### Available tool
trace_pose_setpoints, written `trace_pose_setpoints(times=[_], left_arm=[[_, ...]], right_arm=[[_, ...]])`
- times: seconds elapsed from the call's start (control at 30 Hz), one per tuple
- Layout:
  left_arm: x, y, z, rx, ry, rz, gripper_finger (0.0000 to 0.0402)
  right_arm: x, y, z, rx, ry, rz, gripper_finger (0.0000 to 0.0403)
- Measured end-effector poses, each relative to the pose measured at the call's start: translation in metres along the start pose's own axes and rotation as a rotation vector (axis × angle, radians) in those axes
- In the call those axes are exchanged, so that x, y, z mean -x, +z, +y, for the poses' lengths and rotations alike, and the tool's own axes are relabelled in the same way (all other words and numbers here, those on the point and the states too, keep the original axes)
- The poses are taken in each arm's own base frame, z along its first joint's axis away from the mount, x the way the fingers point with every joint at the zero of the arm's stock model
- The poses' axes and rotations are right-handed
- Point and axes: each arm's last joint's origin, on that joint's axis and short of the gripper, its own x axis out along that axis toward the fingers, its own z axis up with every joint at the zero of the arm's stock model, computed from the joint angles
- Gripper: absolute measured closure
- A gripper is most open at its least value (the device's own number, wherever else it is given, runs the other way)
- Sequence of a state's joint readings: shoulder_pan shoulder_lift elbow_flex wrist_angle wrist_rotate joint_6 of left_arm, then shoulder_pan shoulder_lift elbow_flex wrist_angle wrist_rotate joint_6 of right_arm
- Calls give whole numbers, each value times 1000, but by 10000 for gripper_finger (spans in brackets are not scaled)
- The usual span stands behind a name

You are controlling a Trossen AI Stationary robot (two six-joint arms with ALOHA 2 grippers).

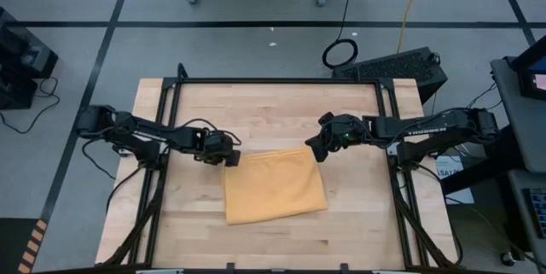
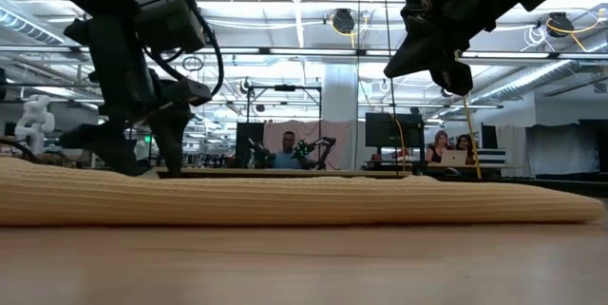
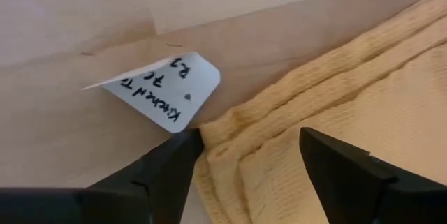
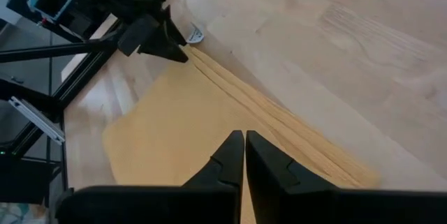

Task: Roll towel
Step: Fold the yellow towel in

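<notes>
**Folded towel flat on the table, left gripper set at its tagged corner**

The mustard-yellow ribbed cloth towel (image 1: 275, 186) lies flat near the middle of the pale wooden butcher-block table (image 1: 256, 103), folded into a rough rectangle. Its stacked edges run along the far side, where several layers show one above another in the left wrist view. A small white paper tag with handwriting (image 3: 164, 90) sticks out from the far-left corner onto bare wood.

The left gripper (image 3: 248, 158) sits low at that corner, its two dark fingers spread apart and straddling the layered edge, not yet closed on anything. The right gripper (image 4: 244, 155) hangs above the far-right corner, clear of the cloth in the low view, with its fingers pressed together and holding nothing.

No roll has started, so the step in hand looks like taking hold of the far edge. To do it well, the left fingers should come down far enough to catch every layer rather than only the top one, and should pinch cloth, not the tag. The right gripper probably needs to open and drop to the opposite corner, so both ends lift and turn together; a one-sided pull would likely skew the roll. Ribbed fabric of this kind should bend easily but may slip apart between layers.
</notes>
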State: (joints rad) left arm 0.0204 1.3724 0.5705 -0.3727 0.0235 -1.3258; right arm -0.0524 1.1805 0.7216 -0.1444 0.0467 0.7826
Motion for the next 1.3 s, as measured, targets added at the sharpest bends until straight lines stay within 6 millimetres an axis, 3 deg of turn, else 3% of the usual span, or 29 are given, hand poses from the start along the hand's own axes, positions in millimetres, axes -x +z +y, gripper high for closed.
trace_pose_setpoints(times=[0.33,0.67,1.0,1.3], left_arm=[[0,-1,1,-186,10,28,152],[35,-3,-22,-462,98,-14,152],[17,-3,-20,-492,148,16,93],[-7,-4,-18,-453,216,81,125]], right_arm=[[0,-1,1,36,17,22,394],[0,-2,1,60,36,41,394],[0,-1,1,89,36,35,394],[0,-1,1,90,36,35,394]])
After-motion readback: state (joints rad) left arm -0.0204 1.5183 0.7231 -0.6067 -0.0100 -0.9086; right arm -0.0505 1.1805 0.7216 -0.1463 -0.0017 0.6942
